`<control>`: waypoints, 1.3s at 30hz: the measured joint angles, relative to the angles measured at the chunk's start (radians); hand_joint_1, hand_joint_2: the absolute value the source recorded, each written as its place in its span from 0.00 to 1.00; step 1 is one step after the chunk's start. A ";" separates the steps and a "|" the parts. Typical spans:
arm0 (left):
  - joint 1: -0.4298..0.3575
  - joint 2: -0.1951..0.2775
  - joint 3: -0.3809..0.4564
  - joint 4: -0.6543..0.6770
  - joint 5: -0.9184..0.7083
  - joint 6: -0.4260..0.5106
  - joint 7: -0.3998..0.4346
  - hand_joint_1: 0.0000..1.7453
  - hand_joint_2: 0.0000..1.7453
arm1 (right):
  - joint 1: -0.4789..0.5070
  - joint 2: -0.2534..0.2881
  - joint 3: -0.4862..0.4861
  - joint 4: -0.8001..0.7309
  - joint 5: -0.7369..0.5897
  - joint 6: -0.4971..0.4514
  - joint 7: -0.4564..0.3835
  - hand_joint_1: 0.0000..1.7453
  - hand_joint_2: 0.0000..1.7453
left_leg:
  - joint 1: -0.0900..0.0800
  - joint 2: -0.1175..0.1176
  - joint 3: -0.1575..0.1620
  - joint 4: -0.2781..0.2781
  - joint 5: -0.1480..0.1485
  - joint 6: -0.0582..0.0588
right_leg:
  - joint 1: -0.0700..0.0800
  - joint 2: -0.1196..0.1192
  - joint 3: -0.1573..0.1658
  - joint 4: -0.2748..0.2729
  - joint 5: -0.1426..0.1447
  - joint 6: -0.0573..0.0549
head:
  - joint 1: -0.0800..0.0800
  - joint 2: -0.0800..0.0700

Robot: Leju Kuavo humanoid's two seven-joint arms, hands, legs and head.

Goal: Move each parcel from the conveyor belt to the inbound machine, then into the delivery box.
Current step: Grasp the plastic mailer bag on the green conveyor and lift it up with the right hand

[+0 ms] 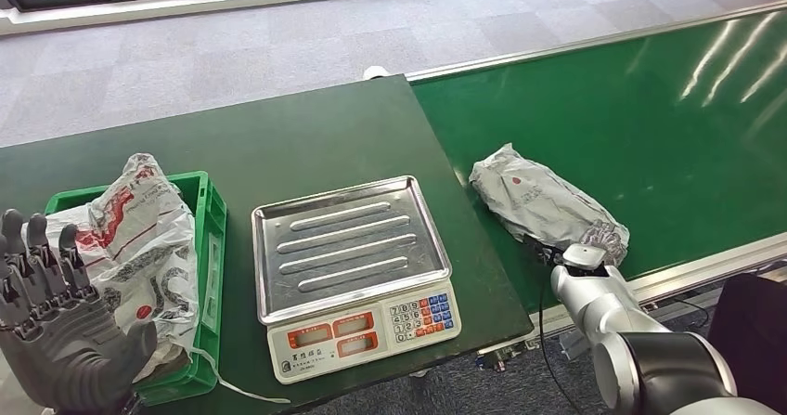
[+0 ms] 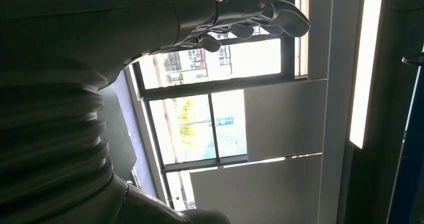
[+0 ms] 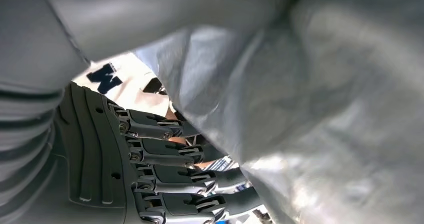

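Head view: the right robot hand (image 1: 587, 255) closes on the grey parcel (image 1: 543, 201) at the conveyor belt (image 1: 668, 127) near edge; a firm underside grip should prevent slipping. Left robot hand (image 1: 51, 327) is spread, empty.

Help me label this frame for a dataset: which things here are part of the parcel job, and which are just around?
Part of the job:
grey parcel on the conveyor belt, right hand at it
scale
green crate holding a white parcel

Just around:
left hand, raised and idle
dark green table
grey floor
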 joint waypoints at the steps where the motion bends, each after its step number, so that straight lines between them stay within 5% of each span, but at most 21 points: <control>1: 0.003 0.000 0.001 -0.008 -0.004 0.000 0.000 0.00 1.00 | -0.008 0.002 0.000 0.000 0.001 0.007 0.000 1.00 1.00 | 0.000 0.000 0.000 0.000 0.000 0.000 | 0.000 0.000 0.000 0.000 0.000 0.000 | 0.000 0.000; 25: 0.042 -0.018 0.037 -0.096 -0.035 -0.016 0.000 0.00 1.00 | -0.095 0.043 0.024 0.005 0.002 0.025 -0.006 1.00 1.00 | 0.000 -0.001 -0.001 0.000 0.001 0.000 | 0.000 -0.001 -0.001 0.000 0.000 0.000 | 0.000 0.000; 30: 0.063 -0.025 0.058 -0.123 -0.041 -0.018 0.000 0.00 1.00 | -0.102 0.060 0.056 -0.013 0.003 -0.150 -0.016 1.00 1.00 | 0.000 -0.001 -0.001 0.000 0.001 0.000 | 0.000 -0.001 -0.001 0.001 0.000 0.000 | 0.000 0.000; 34: 0.089 -0.034 0.078 -0.156 -0.047 -0.016 0.000 0.00 1.00 | -0.083 0.095 0.097 -0.182 0.004 -0.342 0.008 1.00 1.00 | 0.000 -0.001 -0.001 0.000 0.001 0.000 | 0.000 0.000 -0.002 0.001 0.000 0.000 | 0.000 0.000; 39: 0.096 -0.038 0.093 -0.171 -0.048 -0.029 0.000 0.00 1.00 | 0.009 0.148 0.150 -0.589 0.007 -0.340 0.011 1.00 1.00 | 0.001 -0.002 -0.002 0.000 0.001 -0.001 | 0.001 -0.003 -0.002 0.001 -0.001 -0.001 | 0.000 0.000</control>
